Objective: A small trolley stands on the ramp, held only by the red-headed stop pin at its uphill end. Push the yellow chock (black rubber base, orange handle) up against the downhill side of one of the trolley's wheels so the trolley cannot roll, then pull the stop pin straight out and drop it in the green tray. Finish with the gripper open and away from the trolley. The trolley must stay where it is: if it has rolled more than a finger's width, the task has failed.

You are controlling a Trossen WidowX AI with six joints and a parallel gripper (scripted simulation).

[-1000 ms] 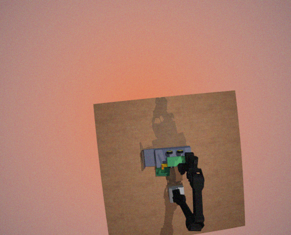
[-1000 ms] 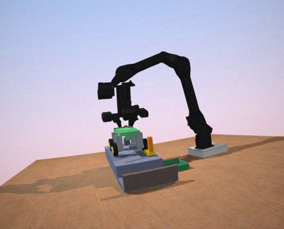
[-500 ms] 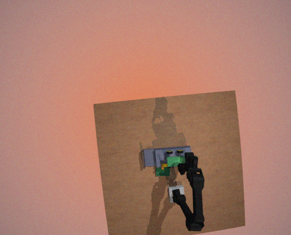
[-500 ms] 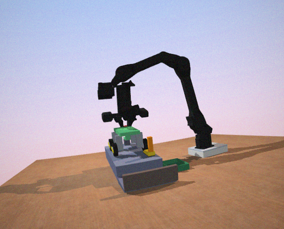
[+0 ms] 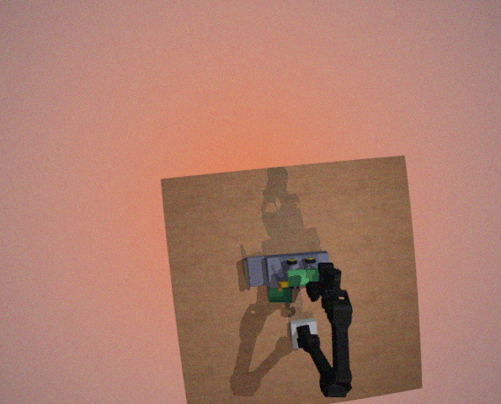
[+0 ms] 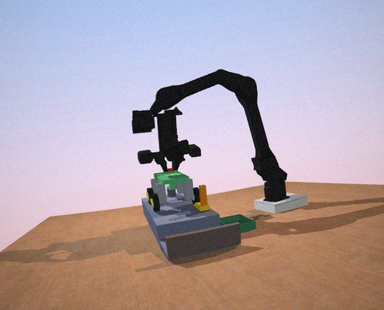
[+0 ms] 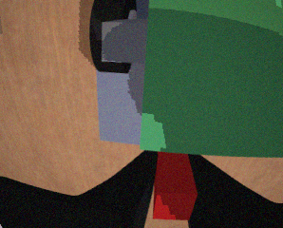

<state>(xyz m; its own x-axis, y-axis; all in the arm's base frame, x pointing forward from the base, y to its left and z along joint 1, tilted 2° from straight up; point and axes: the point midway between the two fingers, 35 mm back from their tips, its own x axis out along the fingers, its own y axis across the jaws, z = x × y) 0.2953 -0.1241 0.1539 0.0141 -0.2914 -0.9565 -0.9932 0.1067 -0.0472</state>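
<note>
The trolley (image 5: pixel 297 277) (image 6: pixel 171 176) (image 7: pixel 217 85), with a green top and black wheels, stands on the blue-grey ramp (image 5: pixel 274 266) (image 6: pixel 188 230) (image 7: pixel 118 109). The yellow chock (image 5: pixel 282 284) (image 6: pixel 202 207) with its upright orange handle stands on the ramp at the downhill side of the tray-side front wheel (image 6: pixel 195 194); whether they touch cannot be told. My gripper (image 6: pixel 170 170) (image 7: pixel 170 156) points down at the trolley's uphill end, shut on the red head of the stop pin (image 6: pixel 170 169) (image 7: pixel 174 180). The pin's lower part is hidden. The green tray (image 5: pixel 279 296) (image 6: pixel 248 225) shows no pin in it.
A brown end board (image 6: pixel 202 240) stands across the ramp's low end. The arm's pale base (image 5: pixel 295 341) (image 6: pixel 265 205) stands on the wooden table beyond the tray. The trolley's green top lies right beside the fingers in the wrist view.
</note>
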